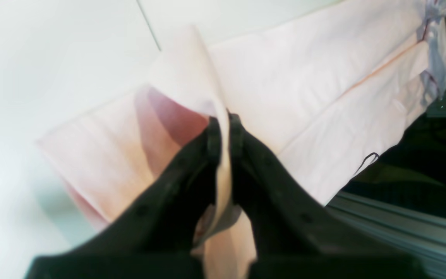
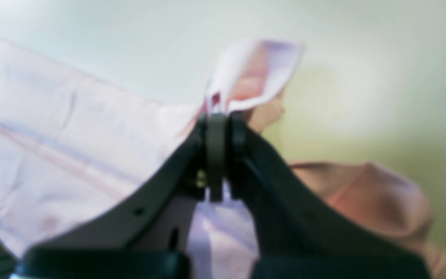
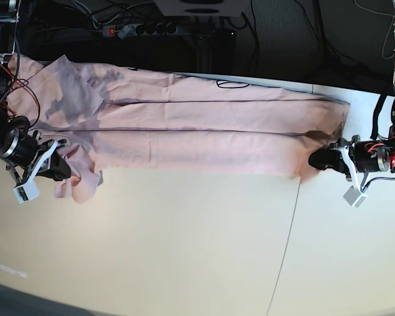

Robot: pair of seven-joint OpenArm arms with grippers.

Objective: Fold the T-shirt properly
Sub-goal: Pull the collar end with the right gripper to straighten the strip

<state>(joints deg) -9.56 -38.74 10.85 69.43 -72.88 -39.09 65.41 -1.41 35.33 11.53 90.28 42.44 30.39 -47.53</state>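
Note:
The pale pink T-shirt (image 3: 204, 128) lies stretched across the back of the table, folded lengthwise into a long band. My left gripper (image 1: 225, 120) is shut on the shirt's edge at the base view's right end (image 3: 318, 160); cloth runs between its fingers. My right gripper (image 2: 221, 116) is shut on a pinch of the T-shirt (image 2: 60, 147) at the base view's left end (image 3: 60, 168), by a bunched sleeve (image 3: 79, 181). The lettering, graphic and label are hidden.
The white table (image 3: 184, 243) spreads in front of the shirt, with a seam line (image 3: 286, 243) right of centre. Cables and a power strip (image 3: 138, 27) lie behind the table's back edge. The table's metal rail (image 1: 401, 228) shows in the left wrist view.

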